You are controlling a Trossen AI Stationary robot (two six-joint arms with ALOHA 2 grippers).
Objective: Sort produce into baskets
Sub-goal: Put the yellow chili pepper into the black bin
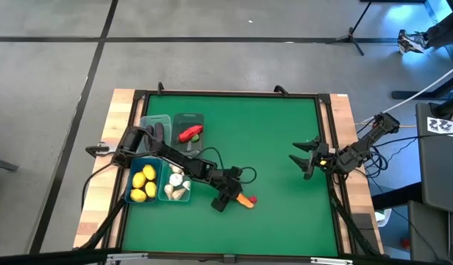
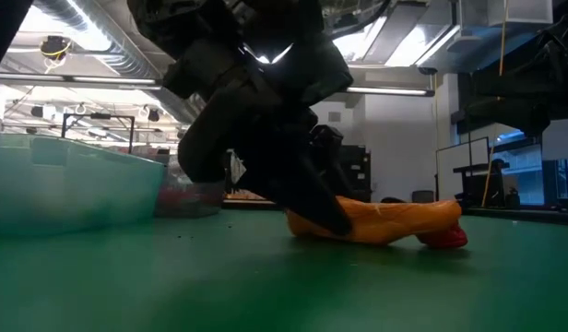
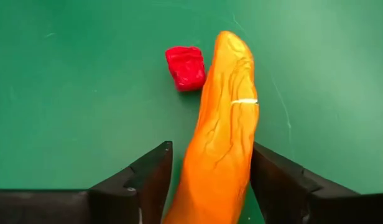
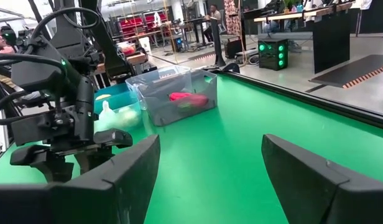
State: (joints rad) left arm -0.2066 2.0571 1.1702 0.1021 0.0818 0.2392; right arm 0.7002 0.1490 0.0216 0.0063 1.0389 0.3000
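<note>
An orange carrot [image 3: 224,124] lies flat on the green table [image 1: 278,132], near its front middle; it also shows in the high view [image 1: 245,200]. My left gripper [image 1: 222,200] is open and low at the table, one finger on each side of the carrot's near end [image 3: 210,193]. A small red piece [image 3: 186,67] lies by the carrot's far end. Four bins stand at the table's left: lemons [image 1: 143,184], garlic [image 1: 176,185], a red pepper [image 1: 190,133] and dark eggplants [image 1: 157,132]. My right gripper [image 1: 306,163] is open and empty near the right edge. My left gripper comes at the carrot slanting down, its fingers lying along the carrot's sides. One finger [image 3: 269,180] stands right at the carrot's side and the other [image 3: 151,180] a little off it. I cannot tell whether either touches. The carrot rests on the table.
The wooden table frame [image 1: 123,147] runs to the left of the bins. The green mat between the two grippers and toward the far edge holds no objects. Cables trail over the table's right edge [image 1: 373,158].
</note>
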